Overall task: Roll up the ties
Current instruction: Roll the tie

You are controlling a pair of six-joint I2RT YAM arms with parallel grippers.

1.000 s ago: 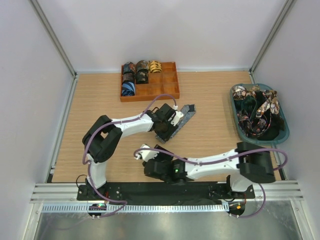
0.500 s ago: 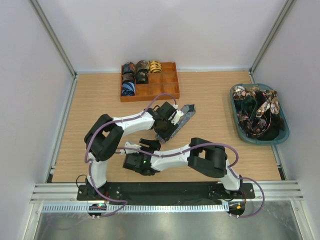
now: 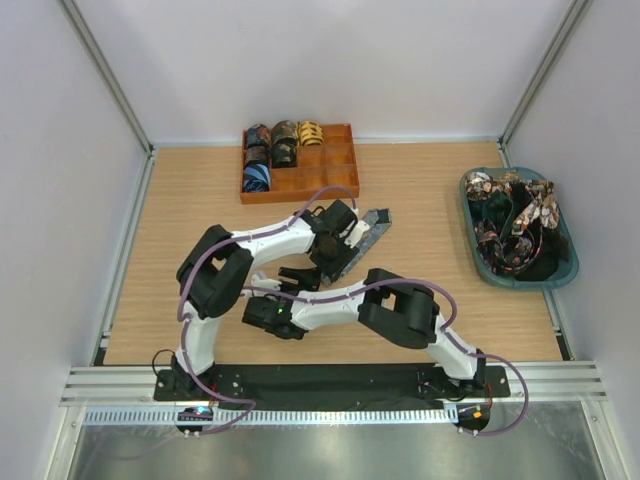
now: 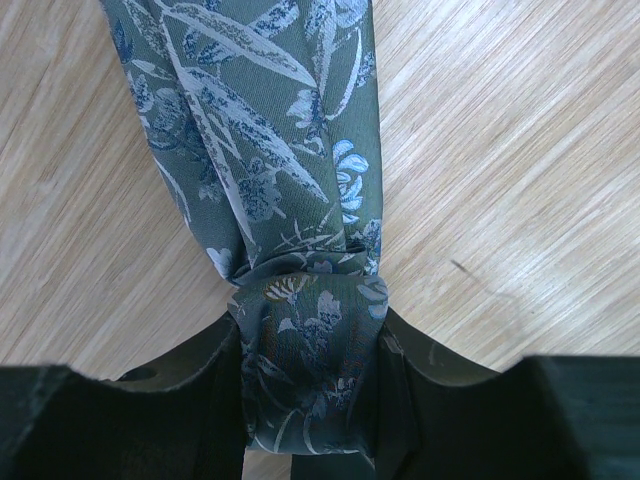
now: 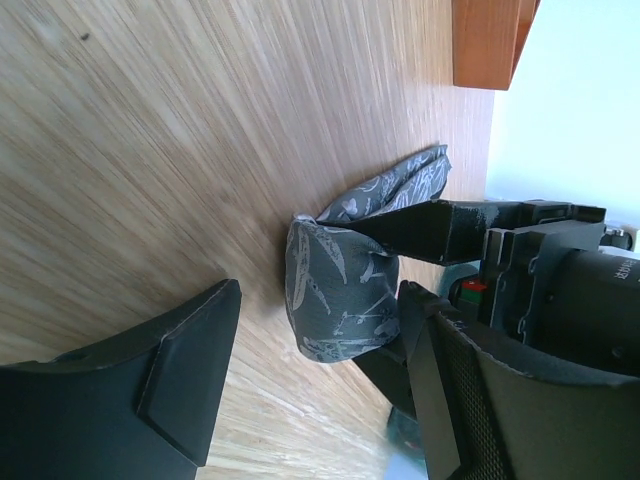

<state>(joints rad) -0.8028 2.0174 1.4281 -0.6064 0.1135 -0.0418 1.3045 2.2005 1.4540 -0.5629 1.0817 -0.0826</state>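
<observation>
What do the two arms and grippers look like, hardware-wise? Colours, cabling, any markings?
The left arm and right arm match: white links, bulky black joint housings, both on a black base plate. Purple cables loop along each. The left gripper and right gripper have flat, matte-black, wedge-shaped fingers. A small green light shows on the right wrist. No logos are legible.

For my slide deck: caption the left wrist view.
Left gripper clamps the rolled end of a grey-blue leaf-print tie on the wooden table.

An orange tray [image 3: 335, 162] is sitting at the far side of the wooden table [image 3: 425, 205], left of centre; a teal bin [image 3: 568, 255] is resting by its right edge.
</observation>
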